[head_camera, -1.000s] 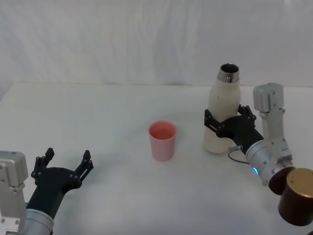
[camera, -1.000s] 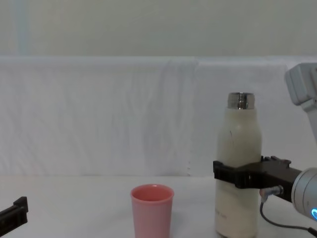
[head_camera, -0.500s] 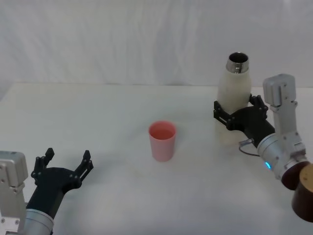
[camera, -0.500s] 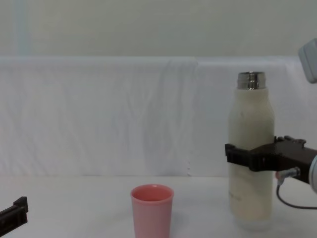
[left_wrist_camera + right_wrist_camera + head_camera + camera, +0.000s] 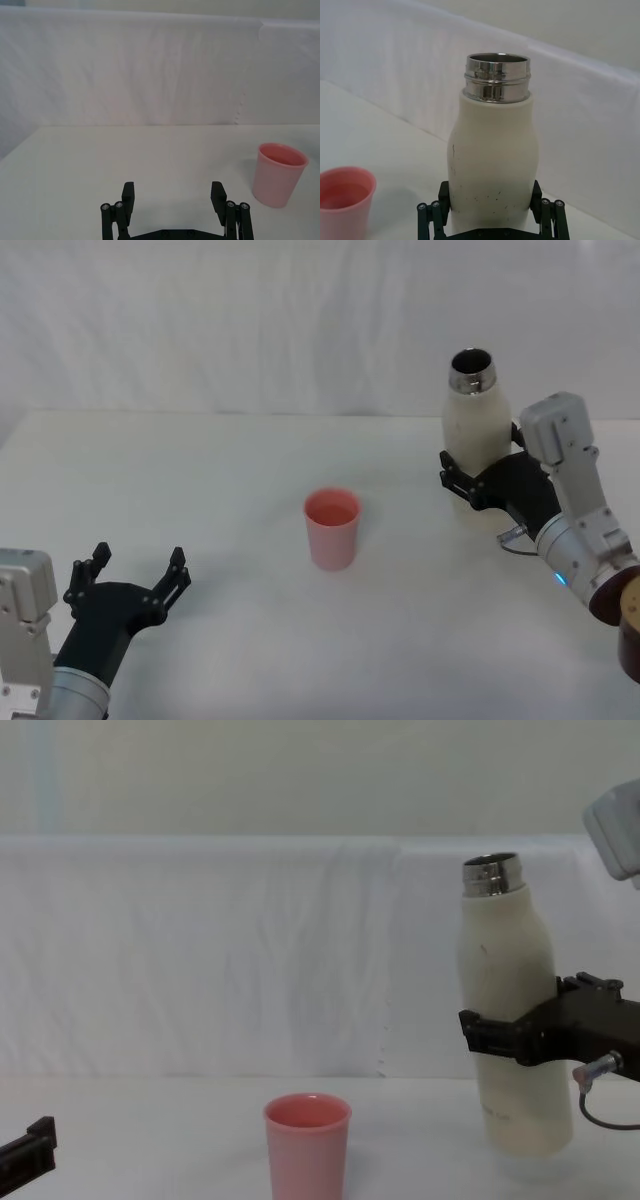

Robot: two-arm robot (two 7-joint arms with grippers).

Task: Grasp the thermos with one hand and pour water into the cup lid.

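Two right gripper [image 5: 478,478] fingers clamp the thermos [image 5: 473,430] mid-body, lifted and tilted toward the cup lid at table centre; smooth, rigid, probably water-heavy, so hold low-middle; left gripper [image 5: 130,585] idle, spread wide, near-left corner.

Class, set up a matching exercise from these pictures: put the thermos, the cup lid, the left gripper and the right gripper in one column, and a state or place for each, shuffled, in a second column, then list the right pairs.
Column one:
1. thermos
2. cup lid
3. left gripper
4. right gripper

Column two:
A. open, holding nothing, low at the robot's left
B. shut around a cream body
C. pink, upright on the table
D. lifted clear of the table, neck tipped slightly toward the cup lid

Pairs: 1-D, 2-C, 3-A, 4-B
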